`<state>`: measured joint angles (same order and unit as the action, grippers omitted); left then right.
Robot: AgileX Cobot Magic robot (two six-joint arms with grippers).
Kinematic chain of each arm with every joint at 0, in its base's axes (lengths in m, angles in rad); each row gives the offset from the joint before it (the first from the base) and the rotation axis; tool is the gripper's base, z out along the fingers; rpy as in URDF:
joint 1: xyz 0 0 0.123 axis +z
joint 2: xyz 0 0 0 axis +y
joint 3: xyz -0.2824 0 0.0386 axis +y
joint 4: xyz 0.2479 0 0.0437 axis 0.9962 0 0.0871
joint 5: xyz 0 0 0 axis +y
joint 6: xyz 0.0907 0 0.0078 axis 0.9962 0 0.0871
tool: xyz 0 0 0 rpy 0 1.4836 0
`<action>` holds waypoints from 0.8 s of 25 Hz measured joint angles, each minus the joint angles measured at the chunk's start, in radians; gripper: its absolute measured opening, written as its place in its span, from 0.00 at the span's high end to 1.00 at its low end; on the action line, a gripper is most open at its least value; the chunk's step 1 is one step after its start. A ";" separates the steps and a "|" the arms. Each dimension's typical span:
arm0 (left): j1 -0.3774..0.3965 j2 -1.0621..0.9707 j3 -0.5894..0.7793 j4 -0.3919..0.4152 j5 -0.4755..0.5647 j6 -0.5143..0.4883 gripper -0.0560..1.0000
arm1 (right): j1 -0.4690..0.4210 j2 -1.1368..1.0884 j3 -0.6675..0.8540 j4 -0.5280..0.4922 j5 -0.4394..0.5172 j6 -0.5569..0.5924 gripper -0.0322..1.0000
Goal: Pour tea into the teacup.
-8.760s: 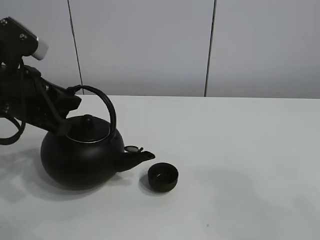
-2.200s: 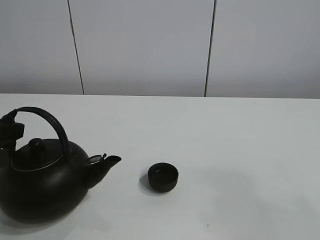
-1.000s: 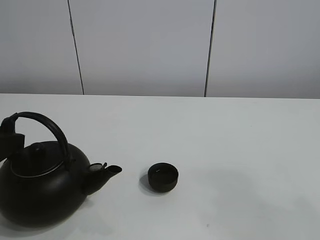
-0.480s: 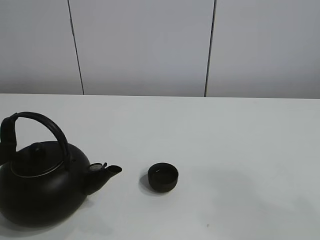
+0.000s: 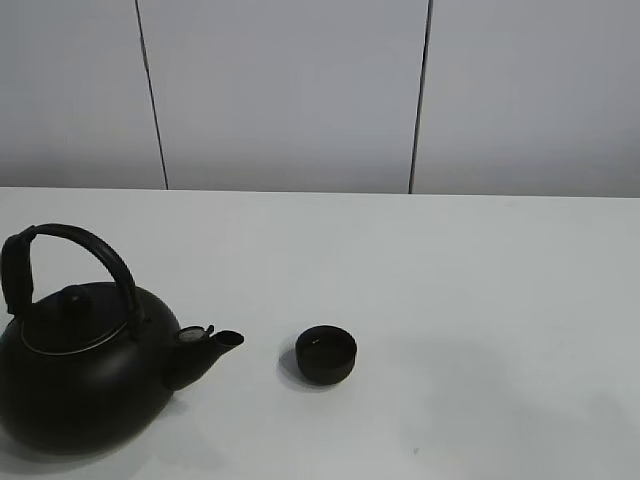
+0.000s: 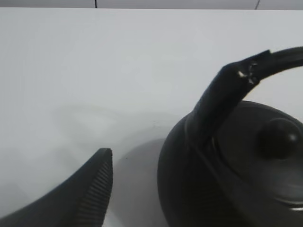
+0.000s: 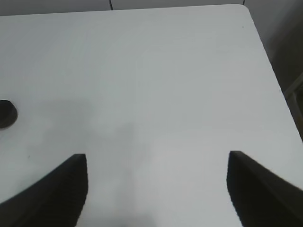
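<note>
Teacup [image 5: 326, 354] sits alone on the white table [image 5: 480, 300], just beside the kettle's spout [image 5: 205, 348] at about 3 o'clock from it, with a clear gap between the two. The kettle [image 5: 85, 375] stands upright near the table's left front edge, its arched handle [image 5: 75, 260] raised and nothing gripping it.

The left claw [image 6: 90, 189] shows only one ribbed finger in the wrist view, off the handle and holding nothing; it stands part open. The right claw [image 7: 156, 189] is spread wide and empty over bare table, the cup small at the edge of its view [image 7: 6, 113].

The risks look plain. If another pour is needed, the cup is low, light and far smaller than the kettle, so a tilt begun with the spout short of the rim would likely spill onto the table. A nudge from the spout could slide or tip the cup. The left finger is near the handle, and a careless sweep might catch it and rock the kettle.
</note>
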<state>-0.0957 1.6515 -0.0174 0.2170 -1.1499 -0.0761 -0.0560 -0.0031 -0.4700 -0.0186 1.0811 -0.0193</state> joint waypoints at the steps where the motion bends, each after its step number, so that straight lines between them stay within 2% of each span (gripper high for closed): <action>1: 0.000 0.000 0.002 -0.017 0.000 0.000 0.59 | 0.000 0.000 0.000 0.000 0.000 0.000 0.43; 9: 0.000 0.000 0.001 -0.193 -0.001 0.000 0.59 | 0.000 0.000 0.000 0.000 0.000 0.000 0.43; 18: 0.000 0.000 -0.120 -0.205 0.001 0.000 0.59 | 0.000 0.000 0.000 0.000 0.000 0.000 0.43; 20: 0.000 0.000 -0.163 -0.194 0.029 0.000 0.59 | 0.000 0.000 0.000 0.000 0.000 0.000 0.43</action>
<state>-0.0957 1.6515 -0.1805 0.0233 -1.1210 -0.0761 -0.0560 -0.0031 -0.4700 -0.0186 1.0807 -0.0193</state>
